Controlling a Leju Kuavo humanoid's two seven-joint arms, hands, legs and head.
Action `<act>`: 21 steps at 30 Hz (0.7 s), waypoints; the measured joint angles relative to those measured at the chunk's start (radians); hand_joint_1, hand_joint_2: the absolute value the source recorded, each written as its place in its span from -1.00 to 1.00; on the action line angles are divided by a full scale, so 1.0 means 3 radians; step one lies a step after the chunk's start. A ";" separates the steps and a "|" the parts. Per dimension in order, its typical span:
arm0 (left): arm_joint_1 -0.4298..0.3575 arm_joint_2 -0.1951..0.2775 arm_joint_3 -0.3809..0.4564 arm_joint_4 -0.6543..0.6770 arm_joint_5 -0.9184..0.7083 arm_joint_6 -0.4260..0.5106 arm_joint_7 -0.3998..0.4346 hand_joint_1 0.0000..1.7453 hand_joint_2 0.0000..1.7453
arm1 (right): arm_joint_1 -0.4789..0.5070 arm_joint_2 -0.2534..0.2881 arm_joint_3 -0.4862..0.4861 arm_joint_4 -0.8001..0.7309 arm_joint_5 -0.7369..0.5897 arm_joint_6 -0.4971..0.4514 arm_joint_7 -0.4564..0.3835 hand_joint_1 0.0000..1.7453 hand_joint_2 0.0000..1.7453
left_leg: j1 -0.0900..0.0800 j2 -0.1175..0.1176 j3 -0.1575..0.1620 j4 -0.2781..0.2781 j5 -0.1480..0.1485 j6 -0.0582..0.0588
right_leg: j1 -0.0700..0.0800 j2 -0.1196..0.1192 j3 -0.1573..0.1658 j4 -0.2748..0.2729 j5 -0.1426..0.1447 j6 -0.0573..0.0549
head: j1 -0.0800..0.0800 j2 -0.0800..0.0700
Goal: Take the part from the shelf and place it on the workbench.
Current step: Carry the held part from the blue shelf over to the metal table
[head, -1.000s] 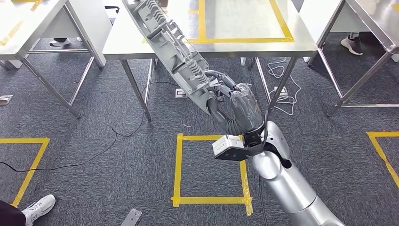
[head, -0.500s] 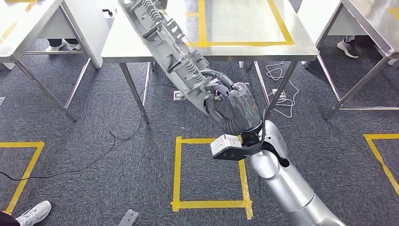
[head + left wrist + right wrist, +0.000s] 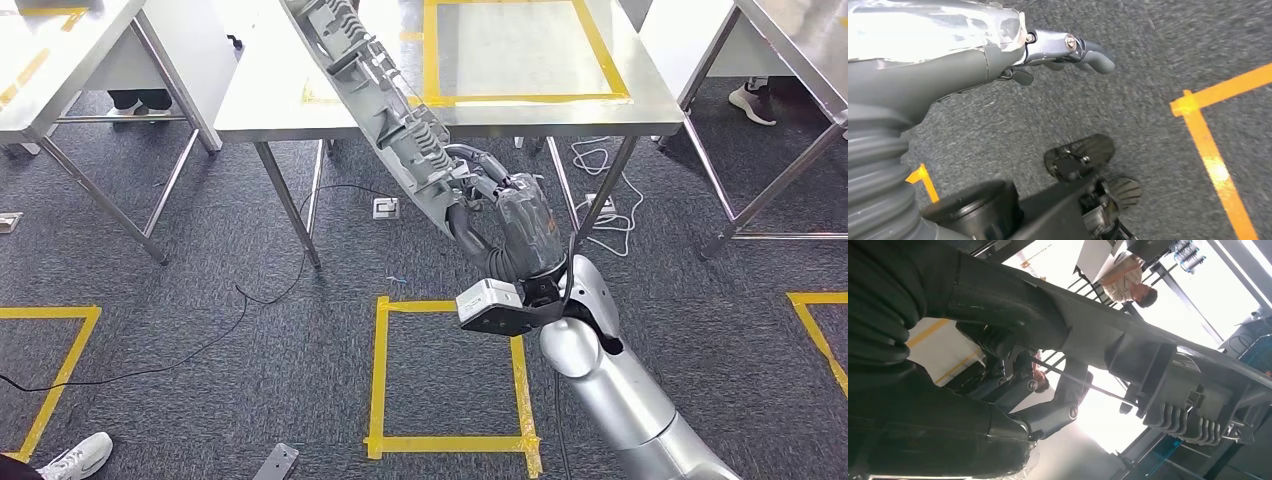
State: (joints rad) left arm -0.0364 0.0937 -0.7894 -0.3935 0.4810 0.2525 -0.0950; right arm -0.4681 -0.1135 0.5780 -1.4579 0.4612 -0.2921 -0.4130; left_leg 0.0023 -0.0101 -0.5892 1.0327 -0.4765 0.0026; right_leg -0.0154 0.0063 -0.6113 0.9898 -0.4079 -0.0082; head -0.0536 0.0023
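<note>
one part (image 3: 372, 88), long, grey and ribbed, clamped at its lower end in our right hand (image 3: 500, 215), slanting up and away from the fingers over the near edge of the workbench (image 3: 640, 85). our left hand (image 3: 998, 50) hangs over carpet, fingers stretched out, holding nothing.

My right arm (image 3: 620, 395) is smooth silver, a black cable along it, a pale boxy camera (image 3: 490, 306) beside the ribbed grey cuff; my right hand (image 3: 495, 215) is dark grey with screwed knuckles
</note>
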 joint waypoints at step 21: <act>0.0002 0.0019 -0.0070 -0.0002 0.0035 -0.0038 0.0000 -1.00 1.00 | 0.0005 -0.0007 -0.0133 0.0226 -0.0010 -0.0073 0.0066 1.00 1.00 | 0.0013 0.0016 0.0002 -0.0182 0.0200 0.0130 | 0.0006 0.0007 -0.0462 0.0936 -0.0376 0.0084 | -0.0005 -0.0001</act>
State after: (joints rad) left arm -0.0358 0.0994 -0.8103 -0.3941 0.4916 0.2412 -0.0950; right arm -0.4666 -0.1156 0.5383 -1.3901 0.4583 -0.3140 -0.3933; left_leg 0.0062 -0.0052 -0.5885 0.9781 -0.4165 0.0417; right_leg -0.0136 0.0085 -0.7499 1.2707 -0.5207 0.0170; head -0.0549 0.0021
